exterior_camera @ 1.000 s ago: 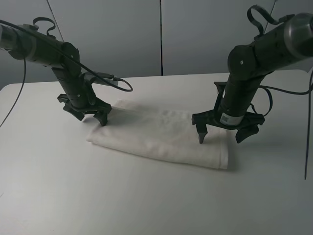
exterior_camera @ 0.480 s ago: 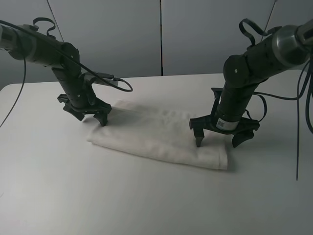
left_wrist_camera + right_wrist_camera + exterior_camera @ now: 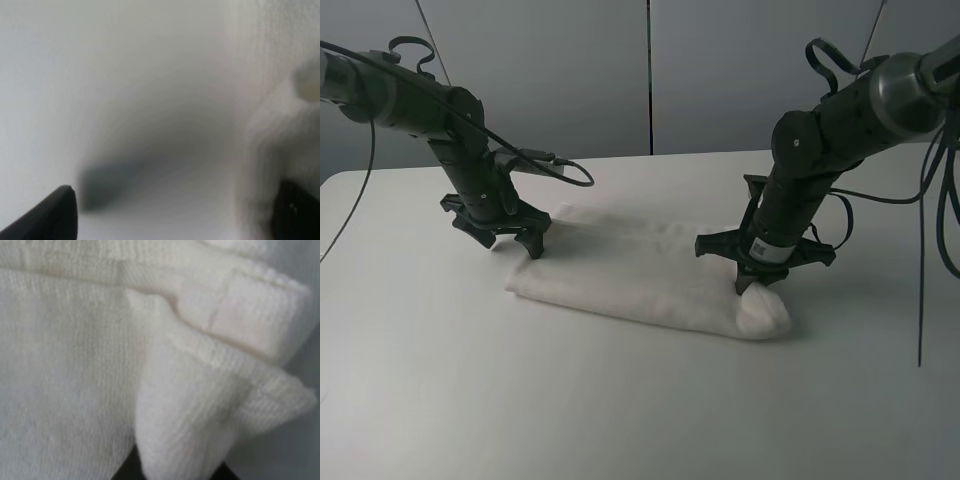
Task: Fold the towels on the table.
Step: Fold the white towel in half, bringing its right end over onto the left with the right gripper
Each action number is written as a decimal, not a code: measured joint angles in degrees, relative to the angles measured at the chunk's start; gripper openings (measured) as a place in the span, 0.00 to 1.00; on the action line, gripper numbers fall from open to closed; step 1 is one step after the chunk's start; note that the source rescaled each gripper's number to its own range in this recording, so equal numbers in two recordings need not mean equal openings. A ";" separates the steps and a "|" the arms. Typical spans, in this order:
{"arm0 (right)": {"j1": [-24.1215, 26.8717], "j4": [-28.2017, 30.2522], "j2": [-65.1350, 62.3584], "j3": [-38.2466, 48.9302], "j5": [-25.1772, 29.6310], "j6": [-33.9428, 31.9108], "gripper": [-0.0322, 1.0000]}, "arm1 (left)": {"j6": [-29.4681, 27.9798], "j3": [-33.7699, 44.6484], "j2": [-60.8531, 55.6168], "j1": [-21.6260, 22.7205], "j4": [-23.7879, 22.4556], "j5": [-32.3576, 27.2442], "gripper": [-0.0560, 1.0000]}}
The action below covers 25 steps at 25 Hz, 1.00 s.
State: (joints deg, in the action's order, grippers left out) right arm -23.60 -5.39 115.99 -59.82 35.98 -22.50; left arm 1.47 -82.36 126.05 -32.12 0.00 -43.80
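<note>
Now step: gripping terry towel [image 3: 640,270] by one end.
Right jaws: pinching its right end.
Left jaws: wide, astride other end.
Next: I'd close left, lift both.

A robotics lab bench: a bare white table [image 3: 420,400] fills the view, plain grey wall panels [image 3: 550,80] stand at twelve o'clock, cabled black robot arms [image 3: 415,100] at ten and two o'clock.
</note>
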 joint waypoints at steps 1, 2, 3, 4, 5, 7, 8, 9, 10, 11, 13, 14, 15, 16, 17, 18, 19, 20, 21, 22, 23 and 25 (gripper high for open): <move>0.00 0.00 0.00 0.00 0.00 0.01 0.06 | 0.00 0.00 0.00 0.00 0.00 0.00 0.99; 0.00 0.00 0.00 0.00 0.00 0.10 0.06 | 0.00 0.00 0.00 0.00 0.00 0.00 0.99; 0.00 0.00 0.00 0.00 0.00 0.10 0.06 | 0.00 0.00 0.00 0.00 0.00 0.00 0.99; 0.00 0.00 0.00 0.00 0.00 0.39 0.06 | 0.00 0.00 0.00 0.00 0.00 0.00 0.99; 0.00 0.00 0.00 0.00 0.00 0.57 0.06 | 0.00 0.00 0.00 0.00 0.00 0.00 0.99; 0.00 0.00 0.00 0.00 0.00 1.79 0.06 | 0.00 0.00 0.00 0.00 0.00 0.00 0.99; 0.00 0.00 0.00 0.00 0.00 2.19 0.06 | 0.00 0.00 0.00 0.00 0.00 0.00 0.99; 0.00 0.00 -0.11 0.00 0.00 2.35 0.06 | 0.00 0.00 0.00 0.00 0.00 0.00 0.99; 0.00 0.00 -0.22 0.00 0.11 2.44 0.06 | 0.00 0.00 0.00 0.00 0.00 0.00 0.99; 0.00 0.00 -0.48 0.00 0.20 2.55 0.06 | 0.00 0.00 0.00 0.00 0.00 0.00 0.99; 0.00 0.24 -1.03 0.00 0.78 2.59 0.06 | 0.00 0.00 0.00 0.00 0.31 -0.12 0.99; 0.00 0.24 -1.59 0.00 1.22 2.59 0.06 | 0.00 0.00 0.00 0.00 0.43 -0.12 0.99; 0.00 0.24 -2.14 0.10 1.71 2.63 0.06 | 0.00 0.00 0.00 0.00 0.50 -0.12 0.99; 0.00 0.24 -3.05 0.10 2.12 2.63 0.06 | 0.00 0.00 0.00 0.00 0.55 -0.12 0.99; 0.00 0.24 -4.07 0.21 2.65 2.63 0.06 | 0.00 0.00 0.00 0.00 0.55 -0.12 0.99; 0.00 0.24 -4.99 0.21 3.07 2.72 0.06 | 0.00 0.00 0.00 0.00 0.55 -0.12 0.99; 0.00 0.24 -6.13 0.21 3.42 2.76 0.06 | 0.00 0.00 0.00 0.00 0.55 -0.12 0.99; 0.00 -0.24 -7.37 0.21 3.72 3.16 0.06 | 0.00 0.00 0.00 0.00 0.55 -0.24 0.99; 0.10 -1.18 -8.61 0.21 4.15 4.15 0.06 | 0.00 0.00 0.00 0.00 0.55 -0.24 0.99; 0.21 -2.36 -9.62 0.21 4.55 5.57 0.06 | 0.00 0.00 0.00 0.00 0.55 -0.24 0.99; 0.22 -4.51 -10.77 0.21 4.99 6.88 0.06 | 0.00 0.00 0.00 0.00 0.55 -0.24 0.99; 0.22 -9.85 -12.53 0.21 5.67 10.86 0.06 | 0.00 0.00 0.00 0.00 0.32 -0.24 0.99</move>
State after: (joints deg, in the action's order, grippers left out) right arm -23.38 -15.24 103.46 -59.62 41.65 -11.65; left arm 1.47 -82.36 126.05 -32.12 0.32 -44.04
